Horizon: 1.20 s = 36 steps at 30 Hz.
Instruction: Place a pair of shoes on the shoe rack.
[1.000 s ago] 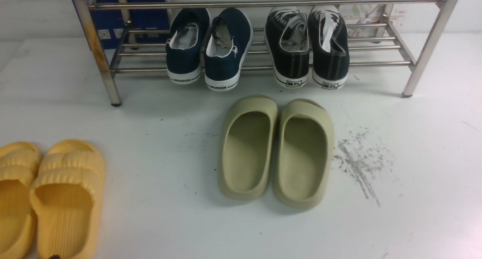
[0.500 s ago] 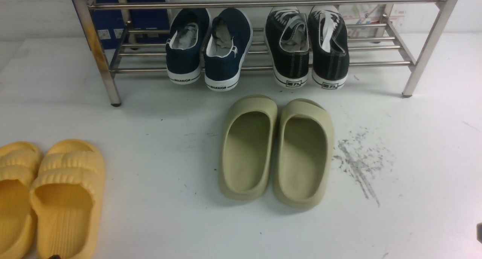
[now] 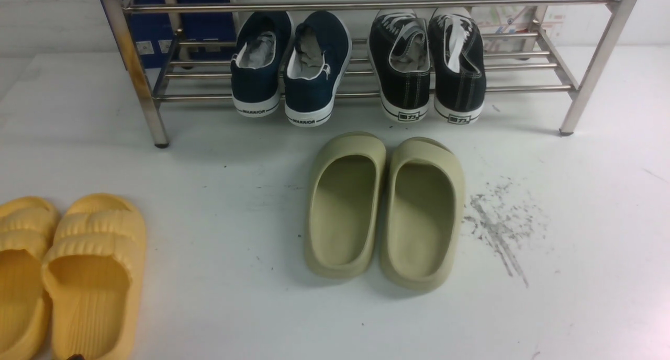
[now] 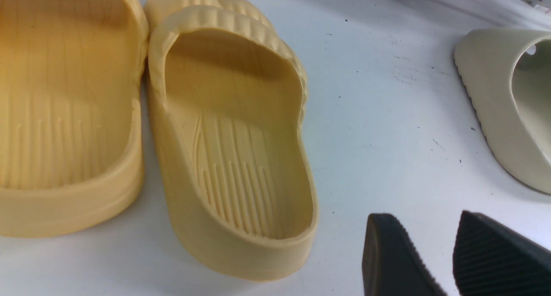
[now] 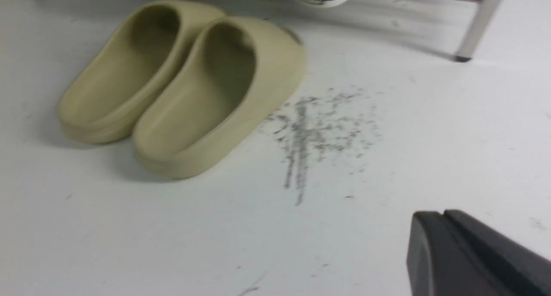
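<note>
On the rack (image 3: 523, 88), at one o'clock from the olive slippers (image 3: 384, 211), the sneakers (image 3: 426, 64) are sitting heels outward. I am judging them light and soft-walled; the stiffer heel collar suits gripping. Left gripper (image 4: 434, 261) is standing narrowly open, empty; right gripper (image 5: 447, 244) is looking nearly closed, empty.

Lighting: bright, even, overhead. Soft shadows beneath olive foam slippers (image 3: 384, 211) on white tabletop (image 3: 576, 245). Highlights streak the shiny steel-tube shoe rack (image 3: 131, 67). Front view sharp; right wrist view motion-blurred; black ribbed fingers (image 4: 396, 257) softly focused.
</note>
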Tool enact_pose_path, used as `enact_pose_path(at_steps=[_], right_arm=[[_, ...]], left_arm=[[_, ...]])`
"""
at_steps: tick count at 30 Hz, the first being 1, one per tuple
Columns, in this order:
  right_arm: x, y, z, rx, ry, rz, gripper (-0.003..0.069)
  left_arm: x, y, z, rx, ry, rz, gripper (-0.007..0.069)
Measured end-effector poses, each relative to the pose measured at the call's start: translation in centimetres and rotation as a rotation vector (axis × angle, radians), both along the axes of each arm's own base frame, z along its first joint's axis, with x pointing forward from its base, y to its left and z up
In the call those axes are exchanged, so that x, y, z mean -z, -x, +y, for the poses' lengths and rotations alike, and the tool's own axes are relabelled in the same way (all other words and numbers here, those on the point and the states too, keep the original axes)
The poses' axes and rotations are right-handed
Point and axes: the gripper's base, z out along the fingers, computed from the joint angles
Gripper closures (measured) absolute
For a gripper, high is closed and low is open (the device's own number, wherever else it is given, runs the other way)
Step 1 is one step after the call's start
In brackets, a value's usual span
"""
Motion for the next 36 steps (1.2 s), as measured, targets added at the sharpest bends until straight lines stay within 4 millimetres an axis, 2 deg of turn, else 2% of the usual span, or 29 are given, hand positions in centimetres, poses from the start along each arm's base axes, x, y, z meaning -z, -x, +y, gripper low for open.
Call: enact_pose_path(at_steps=[4,8,11,12,13,17,25,36], right_arm=[[1.1,0.4,-1.0,0.145,-0.003,-0.012,0.0601],[4.0,0.7,-1.7,0.232,0.011,-0.025,0.0599],[5.2,0.4,-1.9,0.250,0.047,-0.056,0.0594],[6.7,0.1,-2.1,0.261,0.068,-0.061,0.0590],[7.3,0.1,-2.1,0.264,0.076,-0.049,0.0589],[7.7,0.1,-2.1,0.266,0.078,-0.033,0.0585],[7.7,0.1,-1.6,0.155,0.080,-0.037,0.0569],[7.7,0.1,-1.4,0.143,0.067,-0.035,0.0559]], left_arm=[[0.0,0.0,0.0,0.000,0.000,0.000,0.0386],[0.0,0.0,0.0,0.000,0.000,0.000,0.0386],[0.0,0.0,0.0,0.000,0.000,0.000,0.0386],[0.0,0.0,0.0,0.000,0.000,0.000,0.0386],[0.0,0.0,0.0,0.000,0.000,0.000,0.0386],[0.0,0.0,0.0,0.000,0.000,0.000,0.0386],[0.0,0.0,0.0,0.000,0.000,0.000,0.0386],[0.0,0.0,0.0,0.000,0.000,0.000,0.0386]])
